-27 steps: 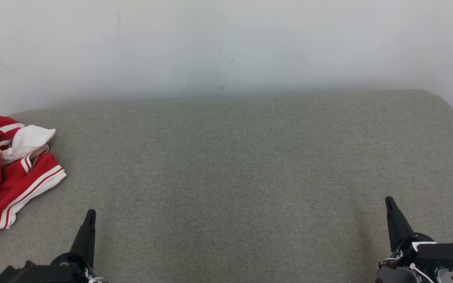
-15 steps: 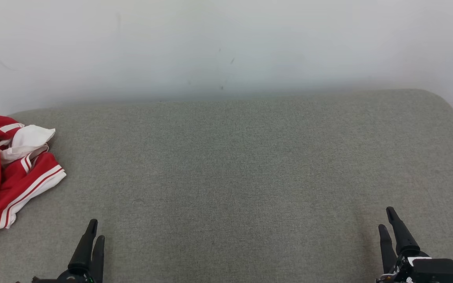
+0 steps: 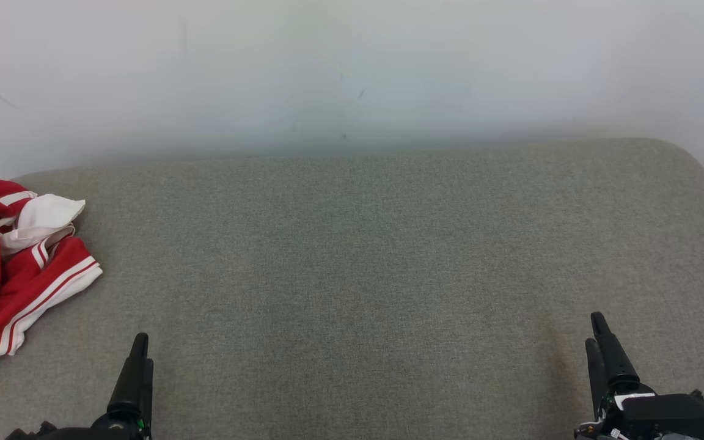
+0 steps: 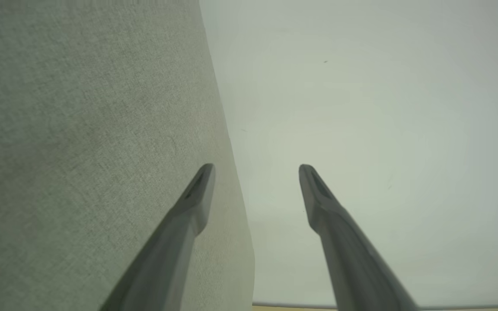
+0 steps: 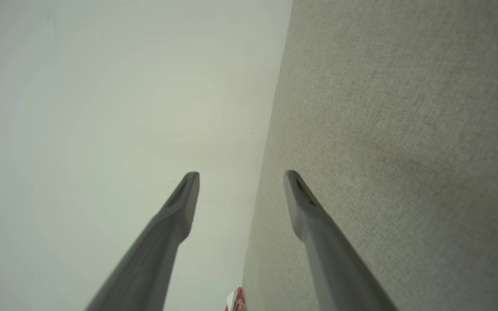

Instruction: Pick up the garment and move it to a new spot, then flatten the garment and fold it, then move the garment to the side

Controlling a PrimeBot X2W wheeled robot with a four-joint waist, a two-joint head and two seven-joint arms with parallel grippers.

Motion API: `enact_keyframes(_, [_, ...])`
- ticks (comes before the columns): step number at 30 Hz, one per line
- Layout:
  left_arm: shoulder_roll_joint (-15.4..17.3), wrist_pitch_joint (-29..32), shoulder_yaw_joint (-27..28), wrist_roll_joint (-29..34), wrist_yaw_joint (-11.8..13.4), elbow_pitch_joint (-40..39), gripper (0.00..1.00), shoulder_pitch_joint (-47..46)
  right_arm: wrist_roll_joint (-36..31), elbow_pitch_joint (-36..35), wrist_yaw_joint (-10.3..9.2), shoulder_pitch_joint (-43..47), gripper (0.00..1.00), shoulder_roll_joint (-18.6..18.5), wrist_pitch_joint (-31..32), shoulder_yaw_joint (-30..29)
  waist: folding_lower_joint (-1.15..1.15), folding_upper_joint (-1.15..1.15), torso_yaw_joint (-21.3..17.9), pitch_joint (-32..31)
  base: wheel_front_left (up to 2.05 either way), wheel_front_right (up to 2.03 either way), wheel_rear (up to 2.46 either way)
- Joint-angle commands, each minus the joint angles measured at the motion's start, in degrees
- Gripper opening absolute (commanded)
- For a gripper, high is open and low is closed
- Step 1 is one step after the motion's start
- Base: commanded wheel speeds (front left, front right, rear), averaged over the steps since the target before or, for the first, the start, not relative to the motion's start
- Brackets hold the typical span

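Head view: the red-and-white garment (image 3: 22, 269) sits crumpled at the left edge of the grey bench (image 3: 352, 256), well apart from my left hand (image 3: 143, 351) and right hand (image 3: 594, 333) at the near edge. Left wrist view: fingers spread, nothing held. Right wrist view: same deal, empty. The garment looks soft, light and floppy, so I'd pinch a raised fold.
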Motion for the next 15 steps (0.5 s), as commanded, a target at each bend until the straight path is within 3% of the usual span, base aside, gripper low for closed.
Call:
enact_keyframes(1, [0.3, -0.7, 0.2, 1.8, 0.2, -1.4, 1.0, -0.7, -1.9, -1.4, -0.02, -0.7, 1.0, -0.5, -0.5, 0.4, 0.0, 0.0, 0.0, 0.0, 0.0, 0.0, 0.0])
enact_keyframes(15, [0.4, -4.0, -0.5, 19.2, 1.7, -4.9, 1.0, 0.1, -17.1, -4.1, -0.03, -0.5, 1.0, -1.4, -3.9, 3.6, 0.0, 0.0, -0.1, 0.1, 0.0, 0.0, 0.0])
